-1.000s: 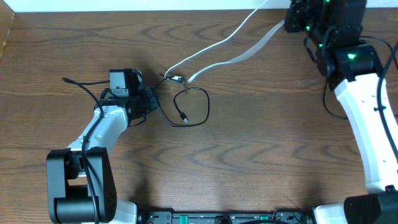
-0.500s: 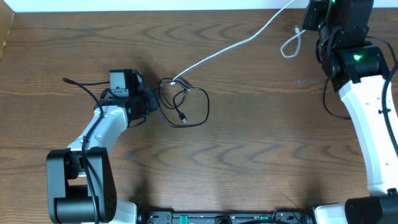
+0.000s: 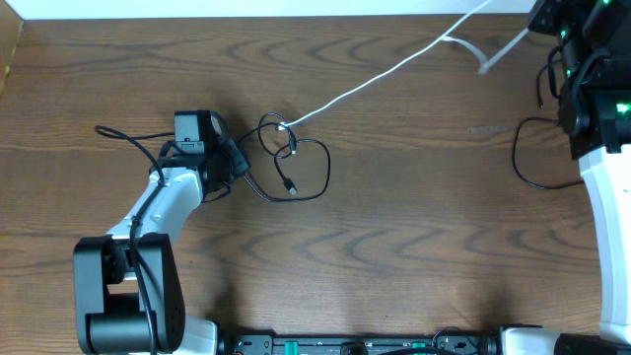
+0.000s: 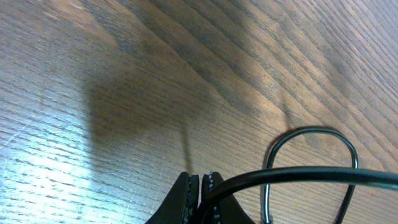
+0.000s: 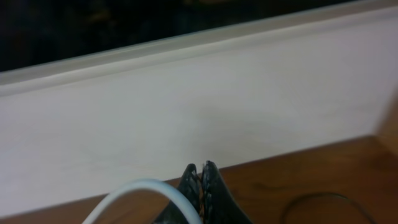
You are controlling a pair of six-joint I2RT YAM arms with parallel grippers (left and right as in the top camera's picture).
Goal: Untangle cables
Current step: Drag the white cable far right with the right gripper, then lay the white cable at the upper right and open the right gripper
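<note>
Left end effector (image 4: 200,190): pinched shut on the black cable (image 3: 314,173), low over the left half of the counter (image 3: 394,247), midway between its near and far edges
Right end effector (image 5: 201,180): closed on the white cable (image 3: 375,79), which curves up into its fingertips; you have it at the counter's far right corner
Black cable: loose loops on the wood just to the right of your left end effector, with one small plug (image 3: 289,185) lying inside the biggest loop
White cable: drawn out in an almost straight line from those loops to the far right corner, so its long axis runs diagonally toward the far right
What the move turns on: the white cable's free end meets the top of the black loops just beside your left end effector and well apart from your right one
Judgement: pull along the white line's own axis toward the far right corner while your left arm anchors the black cable
Risk: whether the white end is hooked through a loop is too small to tell, so the loops may drag along
</note>
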